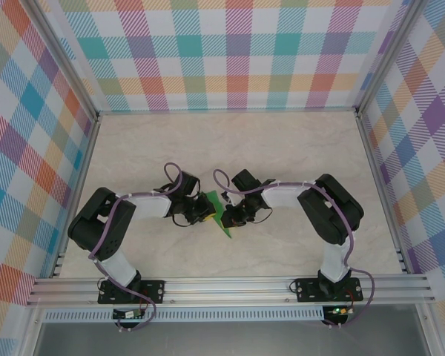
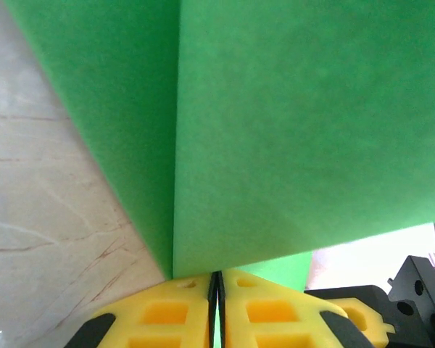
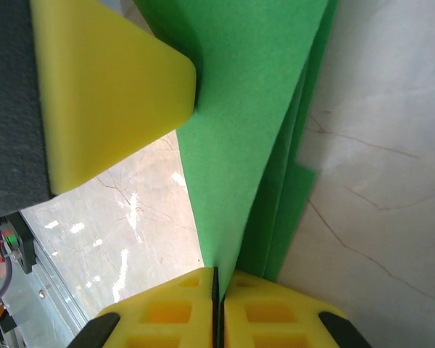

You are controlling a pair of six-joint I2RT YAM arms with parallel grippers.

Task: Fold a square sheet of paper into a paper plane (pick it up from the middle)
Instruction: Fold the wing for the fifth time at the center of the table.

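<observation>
The left tool (image 2: 217, 281) and right tool (image 3: 217, 275) each pinch the square sheet of paper (image 1: 222, 220), held between them. Creased layers show; probably midway, with the wings left to fold.

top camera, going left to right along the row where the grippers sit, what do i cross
left arm → left gripper → green paper, pinched from both sides → right gripper → right arm
</observation>
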